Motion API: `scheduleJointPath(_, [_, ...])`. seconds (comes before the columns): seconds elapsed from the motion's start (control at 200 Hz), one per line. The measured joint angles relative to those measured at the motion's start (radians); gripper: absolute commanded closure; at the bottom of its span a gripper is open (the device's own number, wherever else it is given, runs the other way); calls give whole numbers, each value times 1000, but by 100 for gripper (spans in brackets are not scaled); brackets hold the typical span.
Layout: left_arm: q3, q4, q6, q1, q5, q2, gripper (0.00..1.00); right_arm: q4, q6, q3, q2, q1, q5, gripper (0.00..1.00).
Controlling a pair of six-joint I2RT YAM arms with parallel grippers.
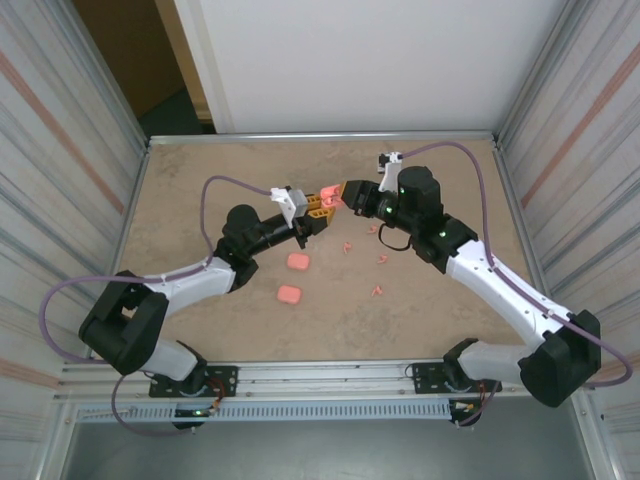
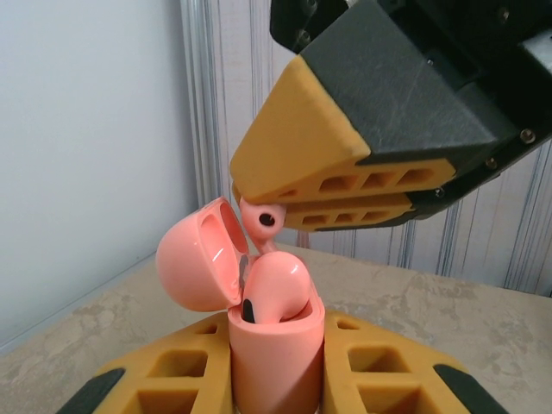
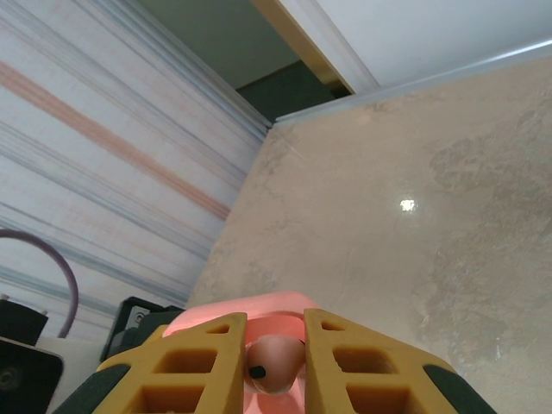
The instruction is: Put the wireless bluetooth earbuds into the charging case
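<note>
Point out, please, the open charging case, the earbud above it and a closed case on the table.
open charging case (image 2: 274, 362), left wrist view, front of its body.
earbud (image 2: 255, 216), left wrist view, its rounded head.
closed case (image 1: 297, 261), top external view, its lid.

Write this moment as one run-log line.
left claw: shut on open case | right claw: shut on earbud, above case

Bright, even light is given from above; only faint, soft shadows are cast on the counter. A small glare spot is seen there in the right wrist view, and glossy highlights on the charging case
</note>
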Motion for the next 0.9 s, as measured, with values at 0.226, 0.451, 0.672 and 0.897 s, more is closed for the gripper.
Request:
scheduleJointPath(0.226, [0, 3, -11, 0, -2, 0, 100, 5, 0, -1, 6, 0, 0, 79])
scheduleJointPath(0.451, [0, 10, -32, 0, -8, 4, 100, 13, 0, -13, 6, 0, 0, 74])
scheduleJointPath(0.672, [8, 18, -47, 0, -8, 11, 100, 10, -3, -19, 5, 0, -4, 61])
scheduleJointPath(0.897, [15, 23, -51, 0, -7, 12, 100, -11, -21, -17, -21, -56, -47, 44])
